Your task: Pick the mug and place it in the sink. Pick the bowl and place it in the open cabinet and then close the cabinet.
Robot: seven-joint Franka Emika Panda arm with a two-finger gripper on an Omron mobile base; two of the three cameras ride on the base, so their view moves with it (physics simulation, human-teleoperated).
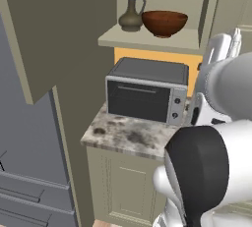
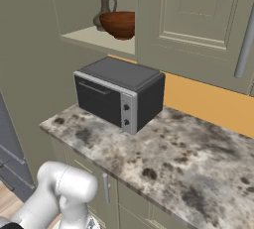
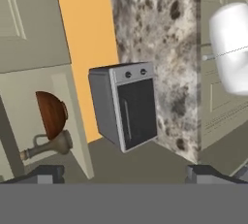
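Observation:
The reddish-brown bowl [image 1: 164, 22] [image 2: 120, 24] [image 3: 51, 113] rests on the shelf of the open upper cabinet [image 1: 147, 42] [image 2: 92, 38], right beside a dark jug [image 1: 131, 12] [image 2: 104, 7] [image 3: 48, 146]. The cabinet's door [image 1: 54, 34] hangs swung out to the left. My gripper [image 3: 125, 177] is open, with nothing between its fingers. It is held back from the cabinet and looks toward it from some distance. The mug and the sink are out of view.
A grey toaster oven [image 1: 146, 91] [image 2: 119, 91] [image 3: 127, 104] stands on the speckled stone counter [image 1: 128, 135] [image 2: 188, 158] under the open cabinet. A closed panelled door with a grey bar handle [image 2: 245, 42] is to the right. A grey fridge [image 1: 24, 162] stands at the left.

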